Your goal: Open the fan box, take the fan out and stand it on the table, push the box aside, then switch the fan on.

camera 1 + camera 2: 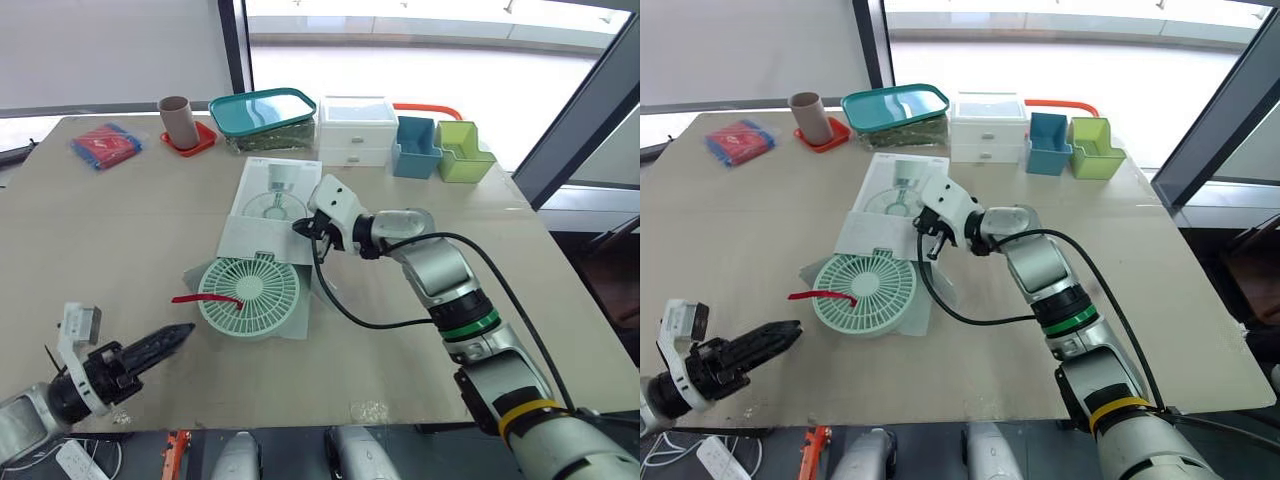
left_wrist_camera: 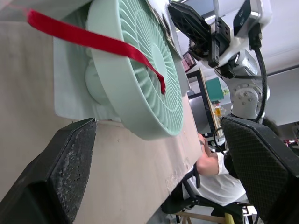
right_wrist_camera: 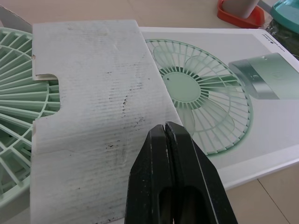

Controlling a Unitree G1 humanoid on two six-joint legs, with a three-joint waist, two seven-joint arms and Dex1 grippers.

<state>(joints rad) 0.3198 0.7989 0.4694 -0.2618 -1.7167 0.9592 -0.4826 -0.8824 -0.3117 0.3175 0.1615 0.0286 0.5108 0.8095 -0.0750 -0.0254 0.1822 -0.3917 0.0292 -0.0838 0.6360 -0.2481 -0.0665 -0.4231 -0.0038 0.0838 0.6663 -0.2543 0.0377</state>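
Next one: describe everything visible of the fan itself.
The fan is pale mint green, plastic by its look: a round grille of fine radial ribs around a small hub. A red ribbon lies across its face, trailing toward the robot's left. It lies flat, grille up, not standing, on a pale wrapper sheet on the table, just nearer the robot than the box. The box's cardboard flap overlaps its rim there.
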